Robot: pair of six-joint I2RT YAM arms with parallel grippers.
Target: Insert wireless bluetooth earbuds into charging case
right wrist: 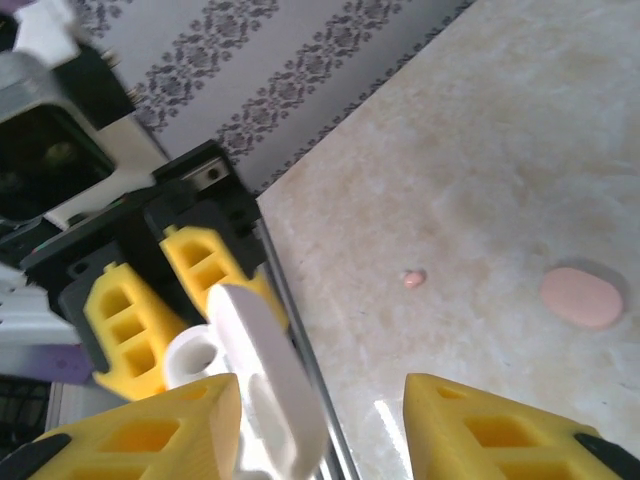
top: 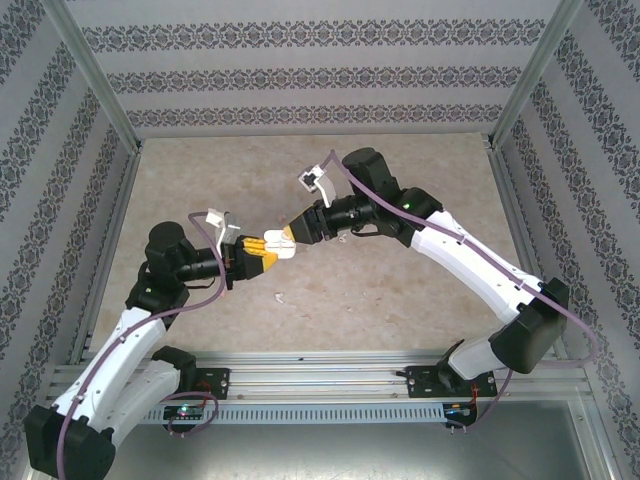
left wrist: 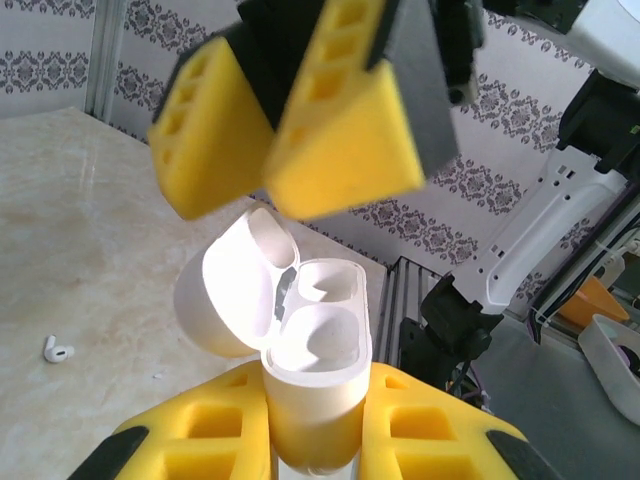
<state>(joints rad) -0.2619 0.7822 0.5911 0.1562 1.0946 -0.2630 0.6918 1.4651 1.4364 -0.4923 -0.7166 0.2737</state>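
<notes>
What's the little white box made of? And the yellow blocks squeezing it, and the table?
The white case looks like smooth hard plastic: even colour, soft shine on its open lid. The yellow pads look like matte plastic or rubber, dull, with moulded square holes. The table looks like beige stone or printed laminate: veined, slightly glossy.
</notes>
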